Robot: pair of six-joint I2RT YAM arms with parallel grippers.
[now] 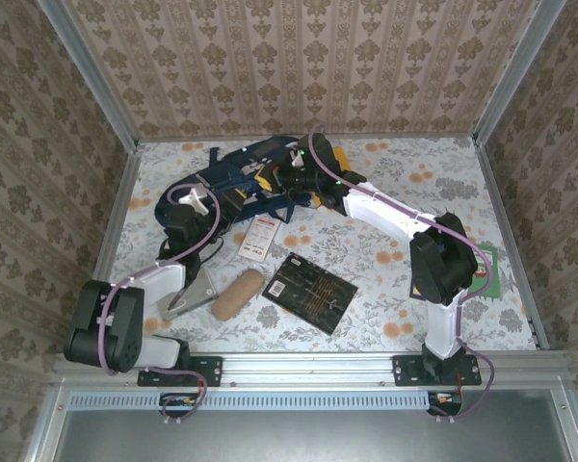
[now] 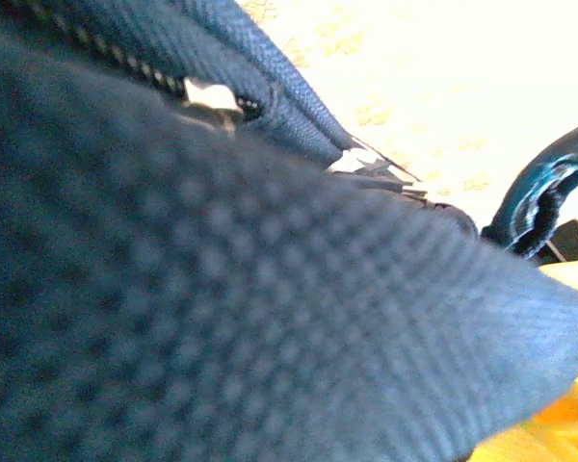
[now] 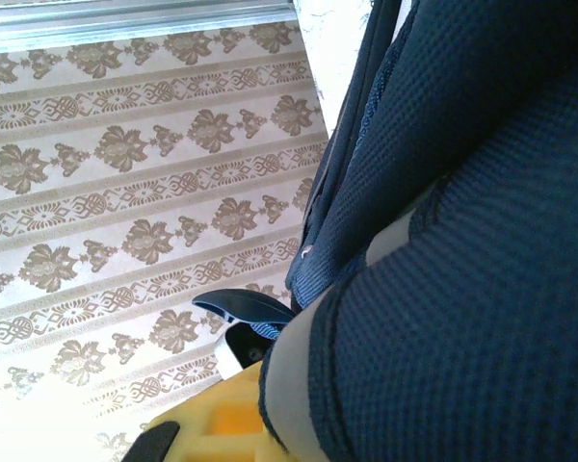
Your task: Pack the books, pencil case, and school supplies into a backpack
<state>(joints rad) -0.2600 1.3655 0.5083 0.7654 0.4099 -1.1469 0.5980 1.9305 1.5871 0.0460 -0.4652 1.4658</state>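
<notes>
The navy backpack lies at the back of the table. My right gripper is at its right part, shut on its fabric; in the right wrist view the backpack drapes over a yellow finger. My left gripper is pressed against the backpack's left side. Blurred blue backpack cloth hides its jaws. On the table lie the black gold-patterned book, the tan pencil case, the white-and-red packet and the grey angular piece. A green book lies under the right arm.
Patterned walls with metal posts close the table on three sides. A metal rail runs along the near edge with both arm bases on it. The floral tabletop lies bare right of the backpack.
</notes>
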